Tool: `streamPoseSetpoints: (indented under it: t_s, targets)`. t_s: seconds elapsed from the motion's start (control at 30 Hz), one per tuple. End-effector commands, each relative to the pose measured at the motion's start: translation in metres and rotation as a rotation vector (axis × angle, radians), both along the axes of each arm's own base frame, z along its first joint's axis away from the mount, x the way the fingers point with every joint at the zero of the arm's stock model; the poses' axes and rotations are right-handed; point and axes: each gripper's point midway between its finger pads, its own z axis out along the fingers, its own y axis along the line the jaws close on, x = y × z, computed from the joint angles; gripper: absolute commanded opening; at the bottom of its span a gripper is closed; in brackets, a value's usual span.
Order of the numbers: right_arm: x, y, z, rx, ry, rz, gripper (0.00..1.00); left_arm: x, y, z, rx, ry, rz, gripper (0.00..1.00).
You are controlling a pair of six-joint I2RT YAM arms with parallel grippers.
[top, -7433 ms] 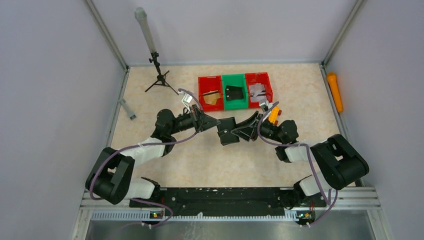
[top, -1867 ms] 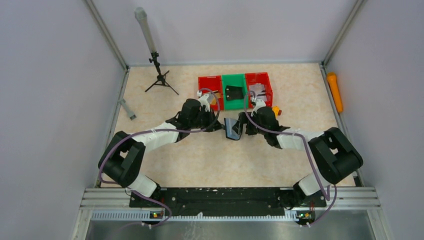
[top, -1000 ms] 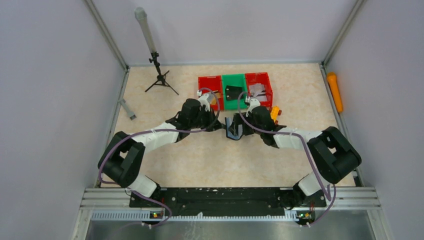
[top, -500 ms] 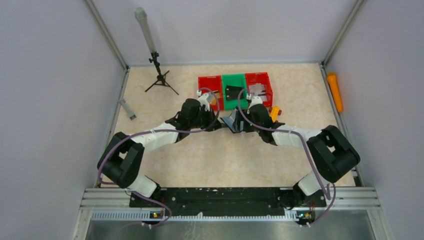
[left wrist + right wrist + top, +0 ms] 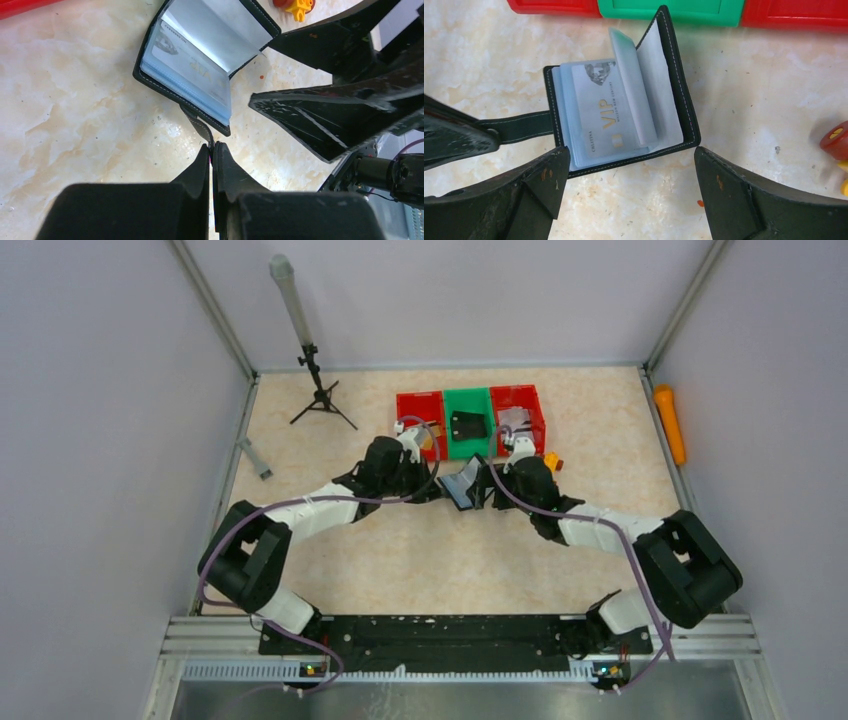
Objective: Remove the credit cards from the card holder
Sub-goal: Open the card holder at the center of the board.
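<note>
**Pinching the tab, holder open**

From above, we see the card holder (image 5: 461, 487) open on the desk (image 5: 400, 560) at 6 o'clock of the green bin (image 5: 470, 448), between the left tool (image 5: 441, 492) and the right tool (image 5: 487, 483).

Left wrist: our tool is clamped on the holder's tab (image 5: 200, 126), with the holder at 12 o'clock.

Right wrist: our jaws stand wide apart, with the holder just beyond them at 12 o'clock and its VIP card (image 5: 606, 117) facing up.

Both my arms, left arm (image 5: 315, 512) and right arm (image 5: 595, 530), look alike: white link shells, chunky black joints, purple cable (image 5: 290, 504) looped along each. Right gripper (image 5: 632, 150) fingers (image 5: 744, 200): glossy black wedges, scuffed, orange-flecked. Black base rail (image 5: 450, 630).
</note>
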Motion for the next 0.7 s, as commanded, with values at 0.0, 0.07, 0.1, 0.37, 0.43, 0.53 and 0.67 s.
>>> streamPoseSetpoints:
  t_s: [0.0, 0.07, 0.1, 0.37, 0.43, 0.53, 0.67]
  targets:
    - [0.006, 0.003, 0.037, 0.087, -0.126, 0.011, 0.98, 0.012, -0.004, 0.013, -0.004, -0.044, 0.002, 0.00]
    - [0.005, 0.000, 0.041, 0.100, -0.143, 0.005, 0.98, 0.012, -0.004, 0.013, -0.004, -0.042, -0.003, 0.00]
    - [0.006, -0.002, 0.043, 0.104, -0.148, -0.004, 0.98, 0.012, -0.005, 0.013, -0.004, -0.042, -0.005, 0.00]
    - [0.017, -0.027, 0.037, 0.106, -0.115, -0.118, 0.92, 0.012, -0.006, 0.009, 0.007, -0.023, -0.012, 0.00]
    - [0.018, -0.029, 0.034, 0.100, -0.101, -0.128, 0.91, 0.012, -0.005, 0.008, 0.010, -0.021, -0.012, 0.00]
    - [0.020, -0.028, 0.029, 0.090, -0.087, -0.124, 0.90, 0.012, -0.005, 0.007, 0.013, -0.020, -0.010, 0.00]
    - [0.024, -0.019, 0.020, 0.064, -0.050, -0.075, 0.87, 0.012, -0.005, 0.007, 0.016, -0.019, -0.011, 0.00]
